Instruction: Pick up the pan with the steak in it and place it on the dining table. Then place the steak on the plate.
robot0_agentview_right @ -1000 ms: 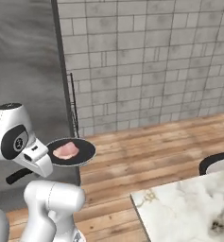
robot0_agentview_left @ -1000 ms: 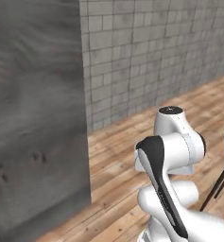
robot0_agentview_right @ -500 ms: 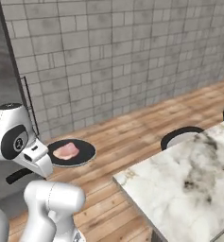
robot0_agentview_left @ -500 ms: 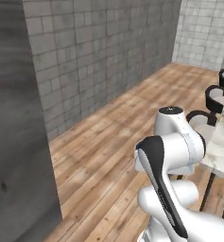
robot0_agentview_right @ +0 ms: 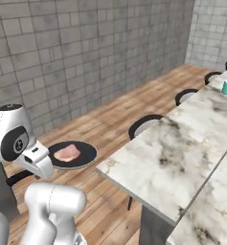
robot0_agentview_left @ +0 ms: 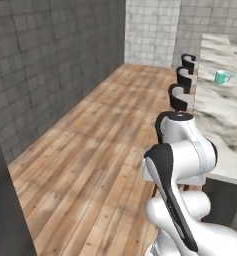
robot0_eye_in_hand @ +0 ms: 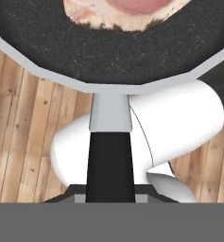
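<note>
Pan [robot0_agentview_right: 73, 155], with the steak [robot0_agentview_right: 67, 153] lying inside, is hanging level in the air just off the dining table's [robot0_agentview_right: 182, 158] near corner, the gripper [robot0_eye_in_hand: 109, 196] clenching its black handle [robot0_eye_in_hand: 108, 163].

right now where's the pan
The pan is held in the air at the arm's end, low left in the right base view, steak inside, just short of the dining table corner.
</note>
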Controlling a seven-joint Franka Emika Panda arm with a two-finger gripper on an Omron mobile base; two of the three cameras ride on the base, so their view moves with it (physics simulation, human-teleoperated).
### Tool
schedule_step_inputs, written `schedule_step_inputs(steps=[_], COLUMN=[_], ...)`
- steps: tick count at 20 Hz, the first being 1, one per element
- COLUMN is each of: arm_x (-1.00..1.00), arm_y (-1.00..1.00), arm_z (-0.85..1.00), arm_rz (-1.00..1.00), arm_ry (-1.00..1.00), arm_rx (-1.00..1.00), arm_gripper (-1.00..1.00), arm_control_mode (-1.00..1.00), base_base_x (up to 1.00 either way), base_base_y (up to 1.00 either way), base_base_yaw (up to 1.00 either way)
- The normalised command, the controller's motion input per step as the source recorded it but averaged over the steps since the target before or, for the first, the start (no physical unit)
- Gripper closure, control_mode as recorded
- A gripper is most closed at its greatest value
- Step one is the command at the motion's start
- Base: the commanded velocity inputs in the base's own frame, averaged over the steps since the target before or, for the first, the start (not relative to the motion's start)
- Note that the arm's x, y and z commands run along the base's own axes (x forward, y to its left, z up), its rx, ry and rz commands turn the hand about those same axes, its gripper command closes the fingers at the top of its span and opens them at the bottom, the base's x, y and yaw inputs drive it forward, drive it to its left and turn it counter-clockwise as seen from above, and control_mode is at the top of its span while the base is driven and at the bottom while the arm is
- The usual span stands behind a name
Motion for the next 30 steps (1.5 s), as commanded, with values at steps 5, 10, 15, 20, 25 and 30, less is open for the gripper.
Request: schedule_step_inputs(steps=[5,10,15,20,25,30], arm_x=[0.00,0.00,0.00,0.00,0.00,0.00], arm_y=[0.00,0.00,0.00,0.00,0.00,0.00], arm_z=[0.00,0.00,0.00,0.00,0.00,0.00], arm_rz=[0.00,0.00,0.00,0.00,0.00,0.00], arm_ry=[0.00,0.00,0.00,0.00,0.00,0.00], arm_rx=[0.00,0.00,0.00,0.00,0.00,0.00], arm_gripper=[1.00,1.00,1.00,1.00,1.00,1.00], arm_control_mode=[1.00,1.00,1.00,1.00,1.00,1.00], base_base_x=[-0.37,-0.37,0.04,0.28,0.13,0.66], base_base_y=[0.13,0.06,0.43,0.96,0.47,0.00], base_base_yaw=[-0.41,-0.22,0.00,-0.03,-0.02,-0.06])
